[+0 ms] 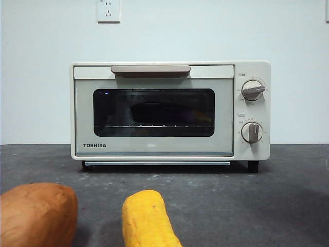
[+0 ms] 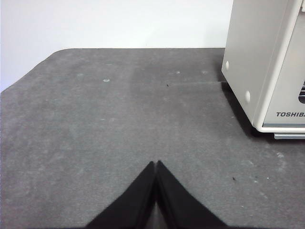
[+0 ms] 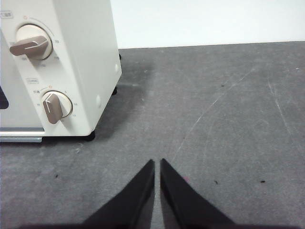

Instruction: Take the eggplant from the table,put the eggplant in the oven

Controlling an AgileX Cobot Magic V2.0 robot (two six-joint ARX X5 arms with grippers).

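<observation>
The cream-white oven (image 1: 169, 110) stands at the back of the dark grey table (image 1: 267, 195) with its door shut. Through the dark glass a long dark shape, the eggplant (image 1: 159, 110), lies on the wire rack, a yellowish patch at its right end. My left gripper (image 2: 156, 163) hovers shut and empty over bare table beside the oven's left side (image 2: 267, 62). My right gripper (image 3: 157, 161) is shut and empty, off the oven's knob corner (image 3: 81, 57). Neither arm shows in the front view.
An orange-brown sweet potato (image 1: 36, 213) and a yellow corn cob (image 1: 146, 218) lie near the table's front edge, left of centre. A wall with a power socket (image 1: 108, 10) stands behind the oven.
</observation>
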